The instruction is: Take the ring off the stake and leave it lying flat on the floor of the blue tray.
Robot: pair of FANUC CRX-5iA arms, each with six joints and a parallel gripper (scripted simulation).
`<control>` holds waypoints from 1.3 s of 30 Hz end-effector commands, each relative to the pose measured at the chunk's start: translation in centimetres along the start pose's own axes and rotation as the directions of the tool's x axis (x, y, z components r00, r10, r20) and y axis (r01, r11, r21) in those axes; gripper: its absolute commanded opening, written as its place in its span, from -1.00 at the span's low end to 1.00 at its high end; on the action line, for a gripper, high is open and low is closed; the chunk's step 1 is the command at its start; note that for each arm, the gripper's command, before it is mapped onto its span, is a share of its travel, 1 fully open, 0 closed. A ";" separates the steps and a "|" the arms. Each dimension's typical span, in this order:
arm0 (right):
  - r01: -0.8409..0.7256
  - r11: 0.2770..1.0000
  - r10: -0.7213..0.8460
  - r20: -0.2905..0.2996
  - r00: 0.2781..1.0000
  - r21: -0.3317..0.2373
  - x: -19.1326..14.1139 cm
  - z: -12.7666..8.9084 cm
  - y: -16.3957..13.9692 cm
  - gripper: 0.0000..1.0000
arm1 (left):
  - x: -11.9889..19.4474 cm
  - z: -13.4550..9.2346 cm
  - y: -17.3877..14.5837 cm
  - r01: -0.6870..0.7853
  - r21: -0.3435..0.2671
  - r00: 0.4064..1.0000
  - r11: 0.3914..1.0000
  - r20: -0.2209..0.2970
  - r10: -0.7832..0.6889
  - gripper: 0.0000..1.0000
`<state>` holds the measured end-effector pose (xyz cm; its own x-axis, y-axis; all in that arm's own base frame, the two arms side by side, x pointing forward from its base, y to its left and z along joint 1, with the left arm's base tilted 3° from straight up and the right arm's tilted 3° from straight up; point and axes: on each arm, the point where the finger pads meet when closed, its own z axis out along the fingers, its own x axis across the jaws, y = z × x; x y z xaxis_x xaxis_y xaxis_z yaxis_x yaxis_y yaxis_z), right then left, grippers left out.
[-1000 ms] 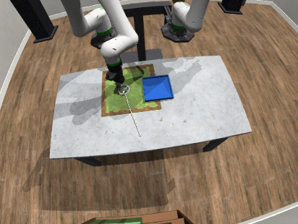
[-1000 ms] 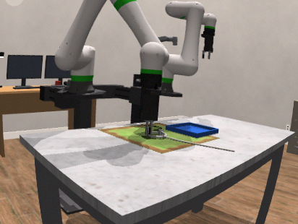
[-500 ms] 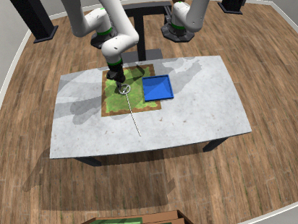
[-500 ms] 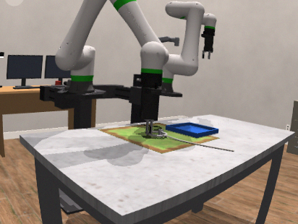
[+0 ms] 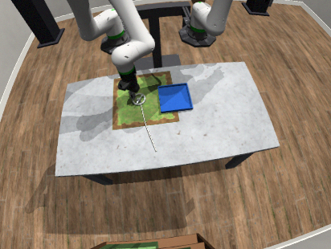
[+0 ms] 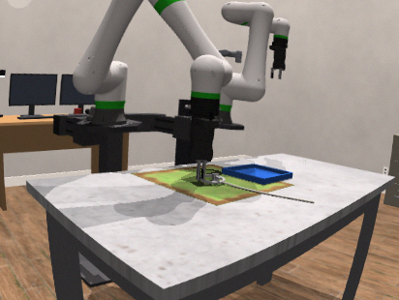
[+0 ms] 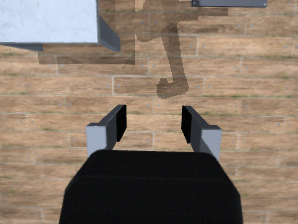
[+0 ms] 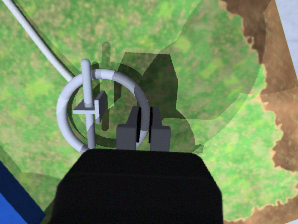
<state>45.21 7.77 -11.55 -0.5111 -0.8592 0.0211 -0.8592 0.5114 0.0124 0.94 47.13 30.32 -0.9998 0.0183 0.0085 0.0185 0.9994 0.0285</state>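
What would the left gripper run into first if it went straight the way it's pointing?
Probably the wood floor, below the left gripper; how far down is unclear.

My right pincer [image 5: 133,95] [image 6: 200,179] [image 8: 145,117] points down over the green mat [image 5: 154,116] [image 6: 167,180] [image 8: 235,175], closed on the ring [image 5: 136,104] [image 6: 223,179] [image 8: 62,114] — the blue tray [image 5: 175,97] [image 6: 257,172] [image 8: 17,200] sits just beyond. My left pincer [image 6: 276,75] [image 7: 153,116] hangs open — high and well apart from the tabletop [image 5: 225,128] [image 6: 160,252] [image 7: 47,20] [image 8: 290,30].

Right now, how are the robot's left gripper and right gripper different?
The left gripper is wide open, but the right gripper is closed on the grey ring. The left gripper is over the wooden floor, while the right gripper is over the green mat. Both have two fingers.
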 end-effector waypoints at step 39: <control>0.001 0.978 0.000 0.001 1.000 -0.211 0.0 -1.2 -0.4 -1.00 | 0.0 -0.1 0.0 0.000 -0.002 1.000 1.000 0.000 0.000 1.00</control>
<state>45.48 7.62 -10.54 -0.5111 -0.8592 0.0210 -0.8355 0.5025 0.2223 0.94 47.13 30.32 -0.9998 0.0183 0.0085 0.0185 0.9994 0.0285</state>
